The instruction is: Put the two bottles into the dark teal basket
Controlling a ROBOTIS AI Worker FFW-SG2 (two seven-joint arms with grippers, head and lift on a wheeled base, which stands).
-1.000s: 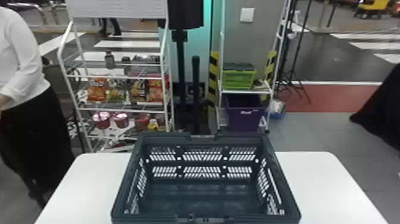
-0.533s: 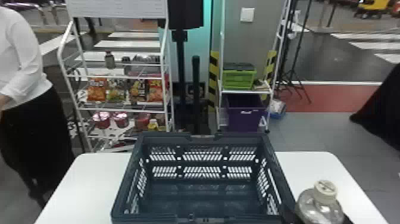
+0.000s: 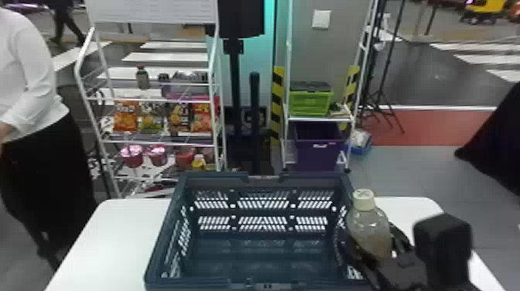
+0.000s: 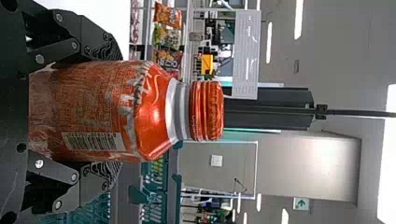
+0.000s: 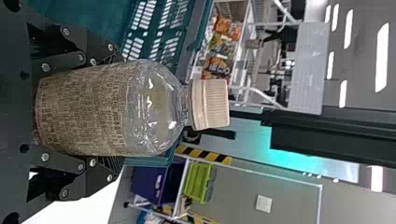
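The dark teal basket (image 3: 267, 180) stands on the white table with nothing inside. At its right wall, my right gripper (image 3: 381, 247) is shut on a clear bottle (image 3: 369, 228) with a cream cap, held upright near the rim. In the right wrist view, the same bottle (image 5: 154, 107) sits between the two fingers of my right gripper (image 5: 112, 109), with the basket (image 5: 144, 28) close beside it. My left gripper (image 4: 114, 112) is shut on an orange-red bottle (image 4: 154, 112) with an orange cap; part of the basket (image 4: 173, 191) appears beyond it.
The white table (image 3: 116, 228) extends on both sides of the basket. Behind it stand a snack rack (image 3: 154, 139) at the left and a shelf with a green crate (image 3: 311, 102) and a purple bin (image 3: 319, 151). A person stands at the far left.
My right gripper has come in from the lower right with the clear bottle and moved up and left to the basket's right wall. The basket has stayed put.
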